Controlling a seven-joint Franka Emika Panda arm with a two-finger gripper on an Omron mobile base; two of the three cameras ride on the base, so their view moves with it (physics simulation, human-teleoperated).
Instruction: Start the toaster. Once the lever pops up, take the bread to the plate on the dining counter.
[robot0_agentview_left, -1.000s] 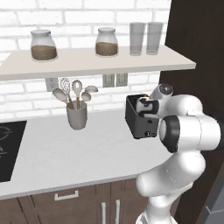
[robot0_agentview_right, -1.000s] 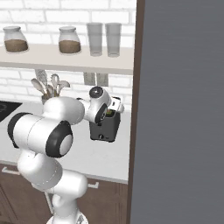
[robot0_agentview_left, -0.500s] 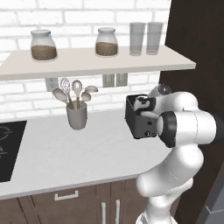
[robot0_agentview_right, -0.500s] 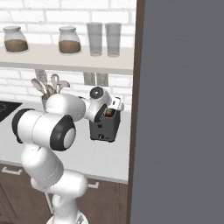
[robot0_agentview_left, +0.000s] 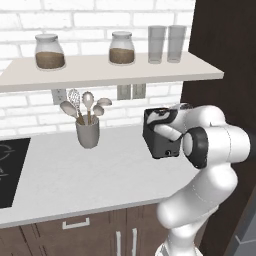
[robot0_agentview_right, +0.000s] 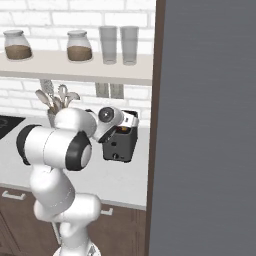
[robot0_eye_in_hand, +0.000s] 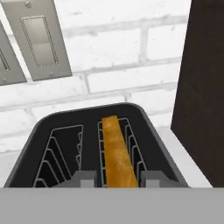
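Tan bread (robot0_eye_in_hand: 117, 153) stands on edge in the toaster (robot0_eye_in_hand: 94, 144), lengthwise between the fingertips (robot0_eye_in_hand: 85, 178). Claw (robot0_eye_in_hand: 117, 180) is apart, straddling its near end.

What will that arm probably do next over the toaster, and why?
Probably ease the gripper straight down and close on the bread. In the hand view, its two fingertips stand apart on either side of the slice's top edge, which sits in one slot of the toaster, so it looks lined up for a grasp but holds nothing yet.
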